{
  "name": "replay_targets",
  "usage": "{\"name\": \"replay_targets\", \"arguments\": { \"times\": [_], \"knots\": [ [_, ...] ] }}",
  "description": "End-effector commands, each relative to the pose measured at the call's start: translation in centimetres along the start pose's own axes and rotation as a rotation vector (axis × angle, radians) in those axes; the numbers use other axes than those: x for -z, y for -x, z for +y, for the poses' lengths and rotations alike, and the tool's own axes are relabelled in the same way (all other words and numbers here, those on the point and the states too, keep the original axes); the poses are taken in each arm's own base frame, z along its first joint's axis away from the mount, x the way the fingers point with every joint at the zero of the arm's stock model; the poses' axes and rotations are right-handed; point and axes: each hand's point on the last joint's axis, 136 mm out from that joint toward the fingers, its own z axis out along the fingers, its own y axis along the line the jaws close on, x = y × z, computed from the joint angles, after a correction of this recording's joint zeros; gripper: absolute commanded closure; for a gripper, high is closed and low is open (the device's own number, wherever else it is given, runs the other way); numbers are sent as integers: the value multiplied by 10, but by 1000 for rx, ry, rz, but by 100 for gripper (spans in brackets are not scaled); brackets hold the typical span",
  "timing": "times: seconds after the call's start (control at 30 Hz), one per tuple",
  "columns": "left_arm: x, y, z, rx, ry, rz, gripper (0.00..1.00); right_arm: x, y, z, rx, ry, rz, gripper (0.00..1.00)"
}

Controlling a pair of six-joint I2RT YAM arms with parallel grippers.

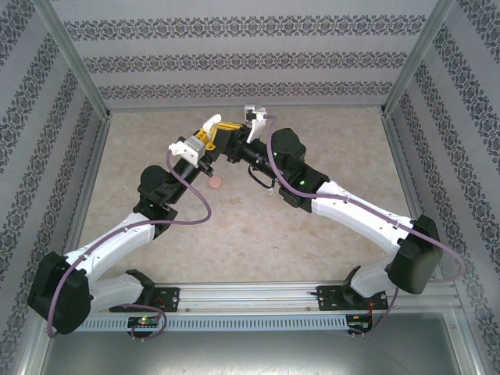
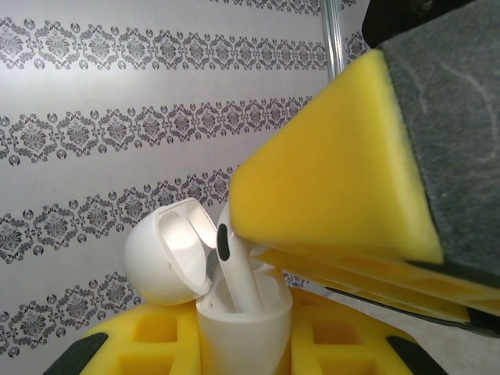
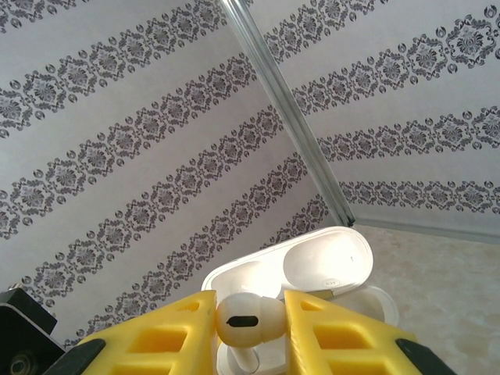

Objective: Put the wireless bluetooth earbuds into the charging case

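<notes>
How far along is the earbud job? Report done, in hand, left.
Done: the white charging case is open, gripped by the left end effector. In hand: the right end effector pinches a white earbud, with its stem inside the case and its head above the rim. Left: seat and release it. A pinkish item lies on the table.

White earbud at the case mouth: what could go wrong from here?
1. The white earbud leans in the charging case, stem in, head out. Pushing down askew could jam it or twist the case in the left claw.
2. The right claw pinches the head, and both are held above the table. Opening before it seats could let the earbud tip out and drop.
3. The open lid stands close beside; the right claw's yellow finger could knock it.
</notes>
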Motion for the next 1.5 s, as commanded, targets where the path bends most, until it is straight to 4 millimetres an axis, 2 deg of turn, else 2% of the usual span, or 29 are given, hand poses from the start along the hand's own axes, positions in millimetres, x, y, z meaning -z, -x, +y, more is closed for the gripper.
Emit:
{"name": "replay_targets", "arguments": {
  "times": [0.0,0.6,0.73,0.97,1.07,1.23,1.47],
  "knots": [
    [2,58,-8,-3,-56,-166,100,-7,-41,-12,-4,-18,139,74],
    [6,60,-10,16,-64,-171,100,-7,-40,-29,-30,-87,128,61],
    [6,59,-11,25,-70,-169,100,-4,-30,-30,-42,-94,102,47],
    [8,52,-11,47,-68,-161,100,15,12,-13,-59,-60,24,18],
    [11,50,-13,56,-78,-165,100,29,32,-10,-66,-72,-14,12],
    [16,49,-17,55,-94,-160,100,49,49,-17,-118,-102,-29,10],
    [18,43,-22,59,-122,-125,100,62,40,-8,-203,-89,80,12]
  ]
}}
